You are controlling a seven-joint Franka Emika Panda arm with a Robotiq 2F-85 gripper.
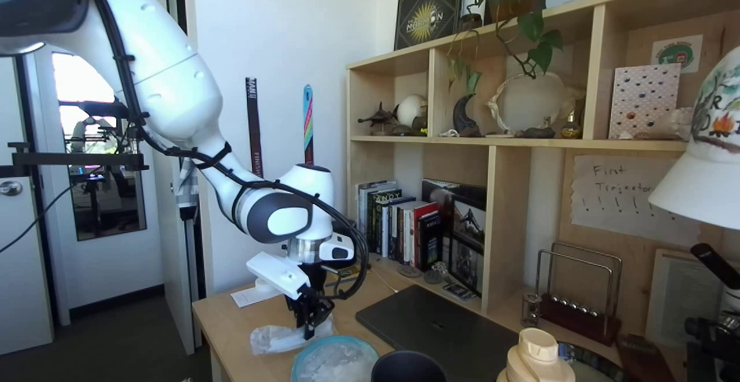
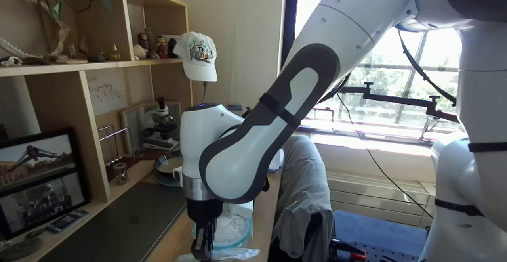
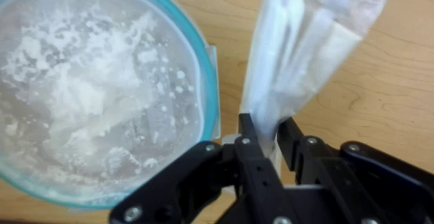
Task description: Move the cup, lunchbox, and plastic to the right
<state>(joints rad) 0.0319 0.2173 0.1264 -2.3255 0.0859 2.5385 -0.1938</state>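
The clear crumpled plastic [image 1: 274, 340] hangs over the wooden desk. My gripper [image 1: 309, 331] points down over it. In the wrist view the plastic [image 3: 291, 54] bunches between the fingertips [image 3: 266, 125], which are opening. The pale blue lunchbox [image 1: 336, 364] stands beside the gripper; in the wrist view the lunchbox [image 3: 101, 98] is close to the left finger. It also shows behind the gripper in an exterior view [image 2: 233, 232], with the plastic [image 2: 237, 253] in front. The dark cup [image 1: 408, 367] stands beside the lunchbox, cut by the frame edge; it is out of the wrist view.
A closed dark laptop [image 1: 439, 321] lies along the shelf side. A cream stacked object [image 1: 536, 356] stands near the cup. A wooden shelf [image 1: 497, 226] with books [image 1: 399, 223] backs the desk. A chair with grey cloth [image 2: 305, 190] stands at the desk's other edge.
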